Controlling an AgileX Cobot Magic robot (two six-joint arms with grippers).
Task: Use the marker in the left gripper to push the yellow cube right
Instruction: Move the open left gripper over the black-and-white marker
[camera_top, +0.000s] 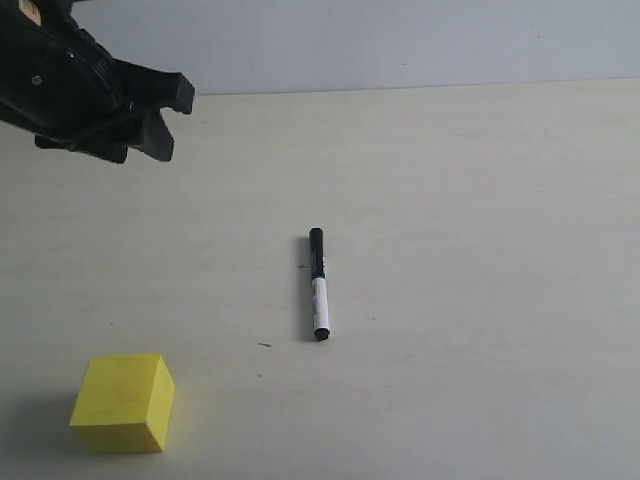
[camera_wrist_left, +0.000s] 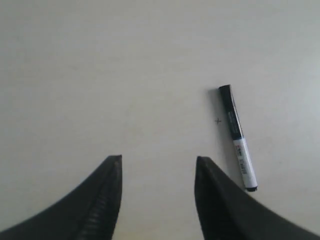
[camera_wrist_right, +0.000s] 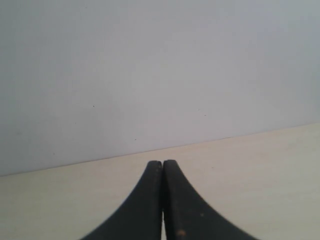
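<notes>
Exterior view, nearest first: the yellow cube (camera_top: 122, 403) sits flat on the pale bench (camera_top: 480, 200), closer to the camera than the marker (camera_top: 318, 284), off to the marker's left and well apart from it. A soft shadow falls on the bench on the cube's side away from the marker.

The marker lies flat on the bench near the middle of the scene, touching neither the cube nor either pincer. Its length runs almost straight away from the camera. The white barrel with dark print and a small black end is the nearer part, and the long black part is the farther.

Farther back than the marker, and to its left, the left pincer (camera_top: 176, 122) hangs above the bench as a bulky black mass. It is released: the left wrist view shows its two black fingers (camera_wrist_left: 107, 200) spread wide, with bare bench between them. The marker lies off to the outer side of one finger, not in the gap.

Behind the marker the bench ends at a plain grey-white wall (camera_top: 400, 40).

Right wrist view shows the right pincer (camera_wrist_right: 162, 163) clenched, its two dark fingers pressed together along their inner edges, with bench and wall beyond. Where it stands relative to the marker I cannot tell.
</notes>
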